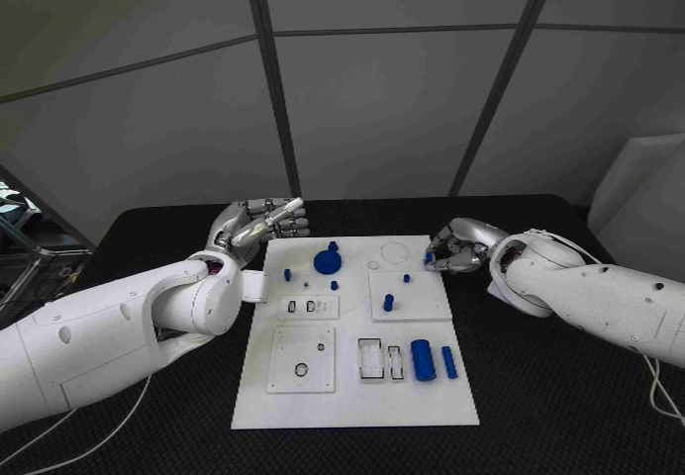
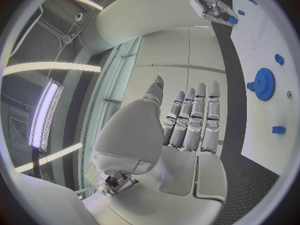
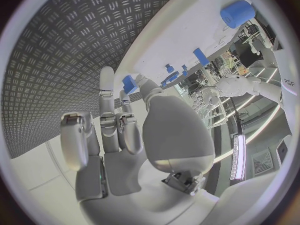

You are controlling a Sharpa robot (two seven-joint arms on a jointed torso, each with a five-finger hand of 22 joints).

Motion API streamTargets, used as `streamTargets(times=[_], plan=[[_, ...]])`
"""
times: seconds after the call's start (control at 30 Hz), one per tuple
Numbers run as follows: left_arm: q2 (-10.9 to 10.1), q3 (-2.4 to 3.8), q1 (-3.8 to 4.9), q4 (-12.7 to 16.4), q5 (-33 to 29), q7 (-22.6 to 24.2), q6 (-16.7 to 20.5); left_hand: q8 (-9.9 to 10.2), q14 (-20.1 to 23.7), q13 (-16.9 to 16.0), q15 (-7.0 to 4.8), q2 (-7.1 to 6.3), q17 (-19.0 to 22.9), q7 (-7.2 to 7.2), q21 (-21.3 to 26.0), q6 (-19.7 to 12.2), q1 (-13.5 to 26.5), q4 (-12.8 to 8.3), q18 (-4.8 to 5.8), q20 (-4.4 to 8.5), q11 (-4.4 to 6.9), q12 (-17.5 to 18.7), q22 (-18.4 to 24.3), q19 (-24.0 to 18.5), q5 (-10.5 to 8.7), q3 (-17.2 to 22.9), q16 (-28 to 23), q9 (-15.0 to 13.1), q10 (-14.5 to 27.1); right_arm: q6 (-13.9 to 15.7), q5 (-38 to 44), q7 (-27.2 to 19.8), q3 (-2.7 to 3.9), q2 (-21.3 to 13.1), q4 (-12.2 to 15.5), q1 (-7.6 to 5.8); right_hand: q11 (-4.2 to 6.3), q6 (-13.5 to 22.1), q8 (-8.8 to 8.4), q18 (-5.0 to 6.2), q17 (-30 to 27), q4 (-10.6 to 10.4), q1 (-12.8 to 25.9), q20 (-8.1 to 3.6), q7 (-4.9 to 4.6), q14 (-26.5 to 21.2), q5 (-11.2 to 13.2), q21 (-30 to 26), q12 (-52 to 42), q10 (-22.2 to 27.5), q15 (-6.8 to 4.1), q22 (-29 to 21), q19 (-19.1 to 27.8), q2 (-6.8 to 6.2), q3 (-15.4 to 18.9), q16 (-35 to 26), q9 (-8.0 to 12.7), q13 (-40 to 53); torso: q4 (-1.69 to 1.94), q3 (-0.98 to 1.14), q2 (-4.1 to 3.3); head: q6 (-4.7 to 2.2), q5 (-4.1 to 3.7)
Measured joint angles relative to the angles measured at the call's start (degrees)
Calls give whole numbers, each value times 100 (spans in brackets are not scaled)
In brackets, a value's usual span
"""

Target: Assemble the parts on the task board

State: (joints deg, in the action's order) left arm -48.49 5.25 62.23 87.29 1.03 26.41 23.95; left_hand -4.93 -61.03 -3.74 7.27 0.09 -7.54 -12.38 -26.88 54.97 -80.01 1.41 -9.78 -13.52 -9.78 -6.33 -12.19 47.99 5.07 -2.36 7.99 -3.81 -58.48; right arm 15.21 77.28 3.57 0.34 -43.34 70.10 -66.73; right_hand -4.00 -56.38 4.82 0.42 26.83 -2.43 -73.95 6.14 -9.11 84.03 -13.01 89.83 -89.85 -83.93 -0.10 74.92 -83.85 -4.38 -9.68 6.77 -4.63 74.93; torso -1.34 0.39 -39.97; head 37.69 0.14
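1. Board and parts: the flat white rectangular task board (image 1: 357,336) is lying in the middle of the black table (image 1: 571,396), with small blue plastic parts spread over it.
2. The round blue toothed gear (image 1: 329,261) is sitting on the far half of the board; in the left wrist view it (image 2: 264,84) is showing its teeth clearly, seemingly seated on a post.
3. The thick blue cylinder (image 1: 422,357) and the slim blue rod (image 1: 448,362) are lying side by side on the near half, beside an open rectangular slot, probably waiting to be fitted.
4. The silver right hand (image 1: 459,247) is working at the board's far right edge, pinching a small blue block (image 3: 129,83) between thumb and a finger; the same piece (image 1: 429,258) is sitting just above the board surface, likely being lifted or set into a seat.
5. The silver left hand (image 1: 257,224) is hovering off the board's far left corner, holding nothing; its fingers (image 2: 195,116) are lying straight and side by side, apparently kept clear while the other hand works.
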Motion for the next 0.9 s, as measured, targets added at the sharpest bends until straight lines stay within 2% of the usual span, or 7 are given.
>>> streamTargets(times=[0.23, 0.9], plan=[[-3, 0, 0, -2, 0, -5, 0, 0, 0, 0, 0, 0, 0, 0, 0, 0, 0, -1, 0, 0, 0, 2, 0, 0, 0, -1, 0, 0, 0, 35, 9, 27, 0, 34, -43, 1, 0, -98, 46, 0, 0, -27, 21, 0, 29, 0, -53, 0, 0, 0, 0, 0, 0, 65, -27, 0, -15, 0, -3, 5, -2, 9, 7], [-55, 0, -1, 10, 0, -18, -1, 0, 0, 0, 0, 0, 1, 0, 0, 0, 0, -16, 0, 0, 0, 23, -4, 0, 0, -16, 0, 0, 0, 99, 15, 72, 2, 116, -83, 1, 0, -106, 66, 0, 0, -33, -1, 0, 37, 0, -61, 0, 0, 0, 0, -1, 0, 87, -33, 0, -14, 0, -2, 6, -3, 45, 17]])
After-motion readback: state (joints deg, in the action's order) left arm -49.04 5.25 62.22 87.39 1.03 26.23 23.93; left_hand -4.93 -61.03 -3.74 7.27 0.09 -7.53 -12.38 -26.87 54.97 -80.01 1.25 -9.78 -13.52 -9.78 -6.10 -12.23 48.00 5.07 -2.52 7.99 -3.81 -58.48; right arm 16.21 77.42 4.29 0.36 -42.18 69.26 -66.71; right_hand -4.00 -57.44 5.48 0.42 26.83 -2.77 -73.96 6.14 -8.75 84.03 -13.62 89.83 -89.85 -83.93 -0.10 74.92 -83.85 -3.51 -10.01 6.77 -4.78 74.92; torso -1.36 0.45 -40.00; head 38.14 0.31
